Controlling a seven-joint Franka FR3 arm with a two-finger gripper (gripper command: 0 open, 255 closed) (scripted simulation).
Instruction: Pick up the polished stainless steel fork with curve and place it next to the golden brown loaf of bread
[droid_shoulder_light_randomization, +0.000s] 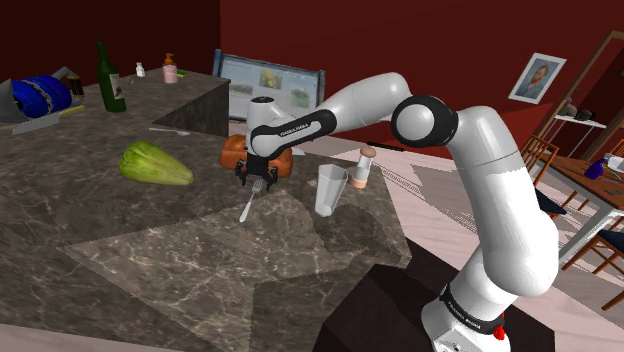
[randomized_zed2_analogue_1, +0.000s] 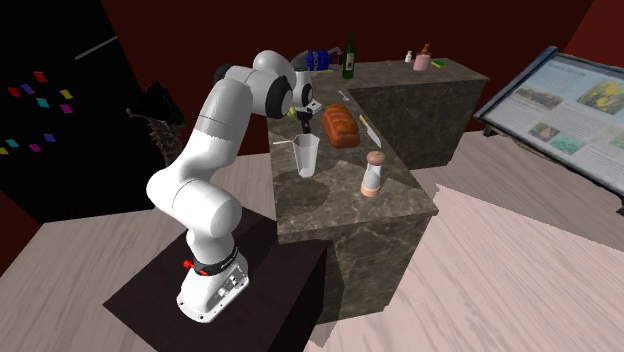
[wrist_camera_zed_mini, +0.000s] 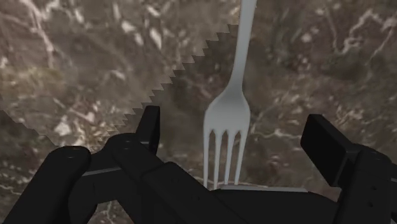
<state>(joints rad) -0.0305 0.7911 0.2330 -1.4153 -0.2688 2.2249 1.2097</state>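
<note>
My hand (droid_shoulder_light_randomization: 257, 182) hangs low over the marble counter (droid_shoulder_light_randomization: 150, 260), its two fingers spread wide and gripping nothing. One fork (wrist_camera_zed_mini: 228, 118) lies between them, touching neither, tines toward my palm. One brown loaf (randomized_zed2_analogue_1: 339, 126) sits just beyond my hand. One clear tumbler (droid_shoulder_light_randomization: 330, 190) and one shaker (droid_shoulder_light_randomization: 363, 168) stand off to its side.

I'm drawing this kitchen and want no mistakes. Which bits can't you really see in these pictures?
- Bread loaf, shoulder view: middle hidden behind the pincer and arm.
- Fork, wrist view: tine tips hidden behind the pincer's body; handle end cut off by the edge.
- Pink bottle, shoulder view: too small to read its label.
</note>
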